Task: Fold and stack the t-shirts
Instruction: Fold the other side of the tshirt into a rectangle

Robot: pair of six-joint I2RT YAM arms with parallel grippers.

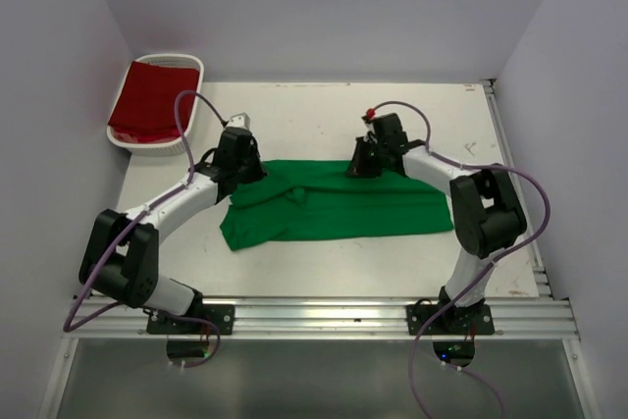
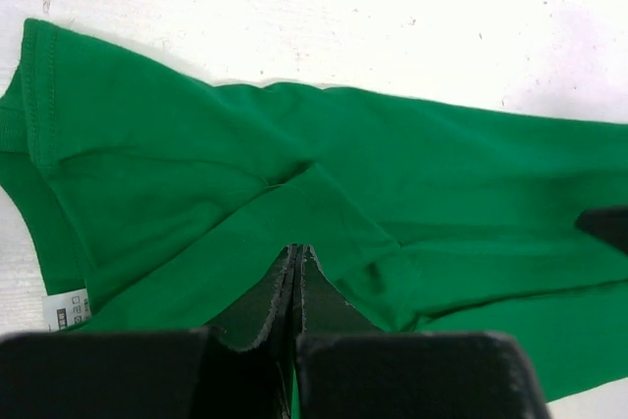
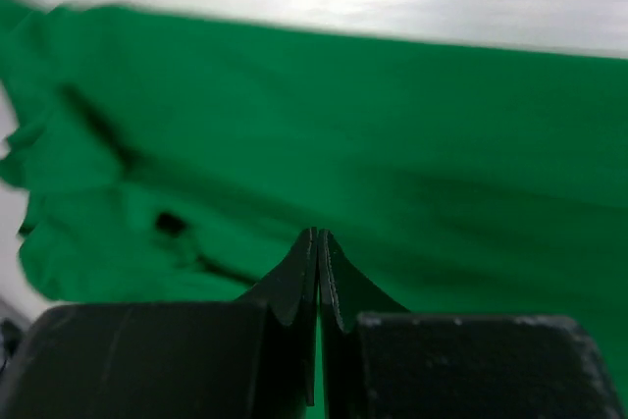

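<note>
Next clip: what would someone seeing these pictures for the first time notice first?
The green t-shirt, lying rumpled across the middle of the white table, stands out most. Both arms reach over its far edge, with the left gripper and the right gripper each shut and empty above the green cloth. A dark red t-shirt lies in the white basket at the table's far left corner.

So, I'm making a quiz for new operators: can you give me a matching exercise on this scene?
Things:
1. bright green cloth t-shirt
2. dark red cloth t-shirt
3. white slatted plastic basket
4. left end effector

Places or states:
A. far left table corner
B. shut above green cloth
C. inside the basket
D. spread across the table's middle

Pairs: 1-D, 2-C, 3-A, 4-B
</note>
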